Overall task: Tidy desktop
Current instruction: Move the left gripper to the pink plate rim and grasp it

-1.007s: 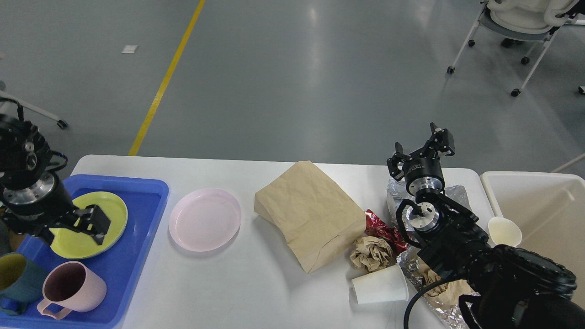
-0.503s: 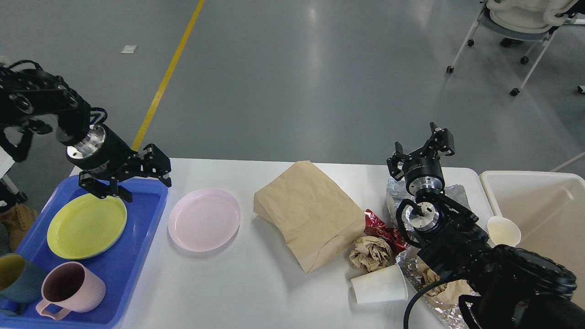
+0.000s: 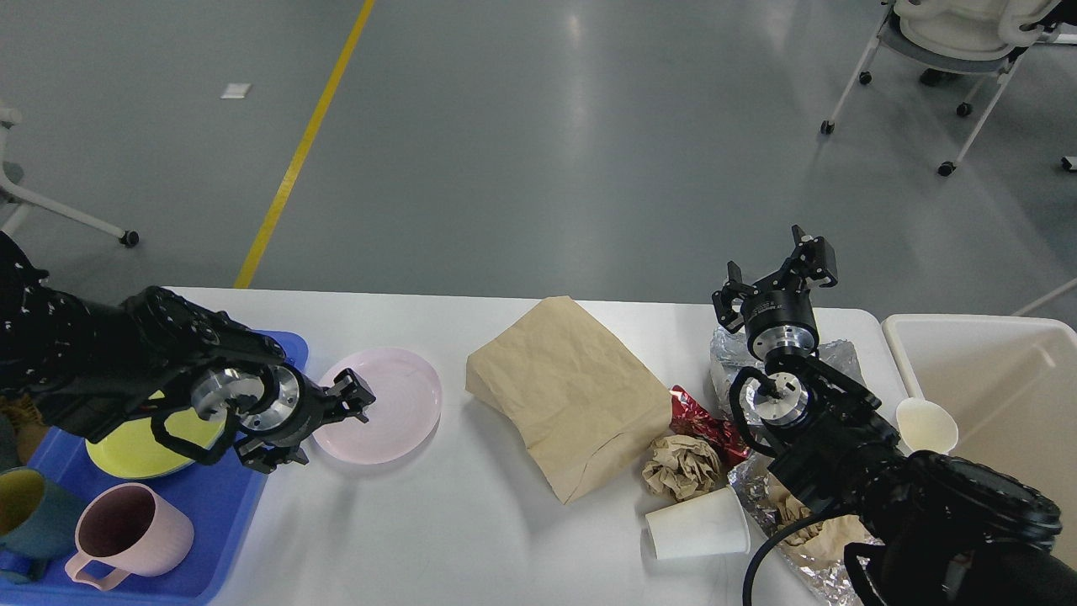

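Your left hand (image 3: 324, 425) has dropped from above the blue tray (image 3: 244, 497) to the near-left rim of the pink plate (image 3: 383, 404), fingers spread, gripping nothing. Expect that plate to go next, beside the yellow plate (image 3: 126, 450) in the tray. The counter (image 3: 437, 522) carries a paper bag (image 3: 568, 387) and scraps at mid-depth. Your right hand (image 3: 778, 282) has not moved; it hangs open above the foil (image 3: 728, 362) at the far right.
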